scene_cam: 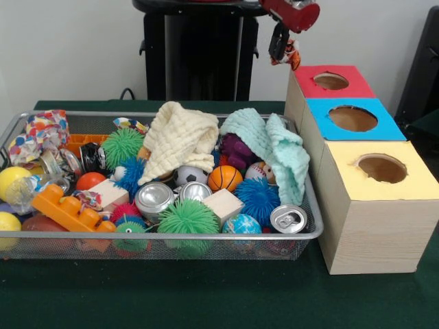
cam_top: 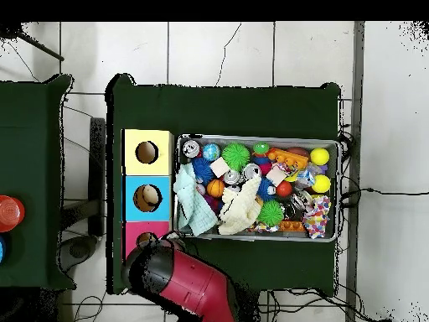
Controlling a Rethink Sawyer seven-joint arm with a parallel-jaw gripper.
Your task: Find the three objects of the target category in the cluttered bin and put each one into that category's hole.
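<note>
Front view: the arm's jaws (scene_cam: 282,49) hang at the top right, clamped on a small orange tiger-striped plush (scene_cam: 289,53), just above and to the left of the red-framed hole (scene_cam: 331,81) on the wooden box (scene_cam: 363,226). Blue hole (scene_cam: 352,118) and yellow hole (scene_cam: 381,168) sit nearer along the same box. Left of it, the wire basket (scene_cam: 164,236) rests on the green surface (scene_cam: 219,295), crammed with spiky balls, cans, blocks, a cream cloth (scene_cam: 180,137) and a mint cloth (scene_cam: 274,147). Overhead, the red arm (cam_top: 188,285) covers the red hole's corner.
</note>
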